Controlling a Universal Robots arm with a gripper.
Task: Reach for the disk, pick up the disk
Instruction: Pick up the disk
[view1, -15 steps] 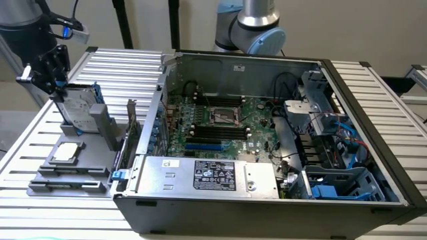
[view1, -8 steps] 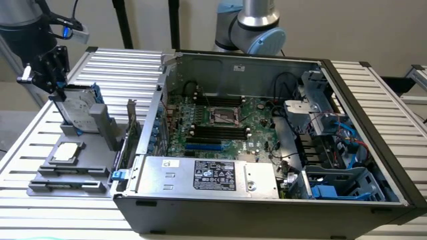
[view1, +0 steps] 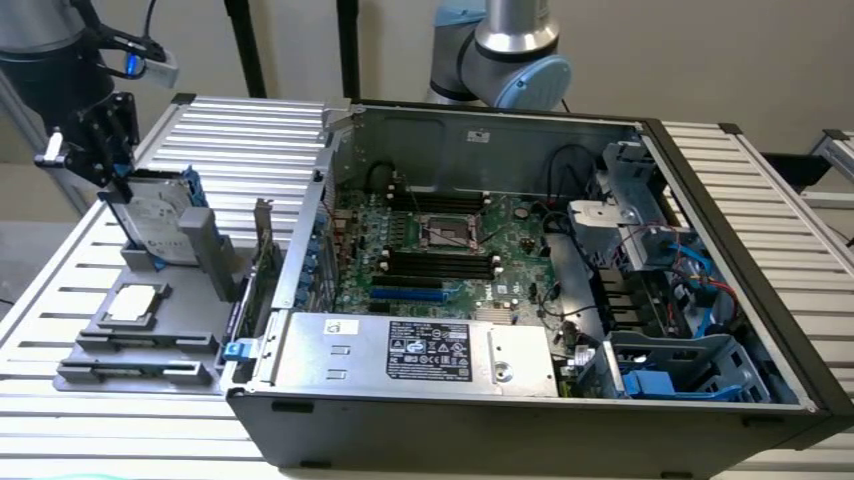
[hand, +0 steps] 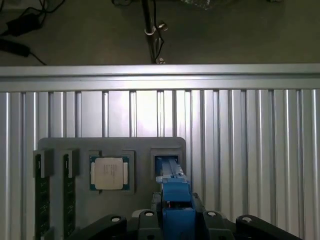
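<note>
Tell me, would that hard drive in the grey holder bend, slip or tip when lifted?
The disk looks like a metal slab, so it should stay stiff and probably feels heavy for its size. Its smooth faces may be slippery; the blue rails may grip better. Standing on edge in the grey holder, it could tip if nudged sideways.

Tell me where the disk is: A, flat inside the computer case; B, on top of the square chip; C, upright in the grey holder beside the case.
C: the disk stands on edge in the grey holder, outside the open case, with the gripper at its top edge.
</note>
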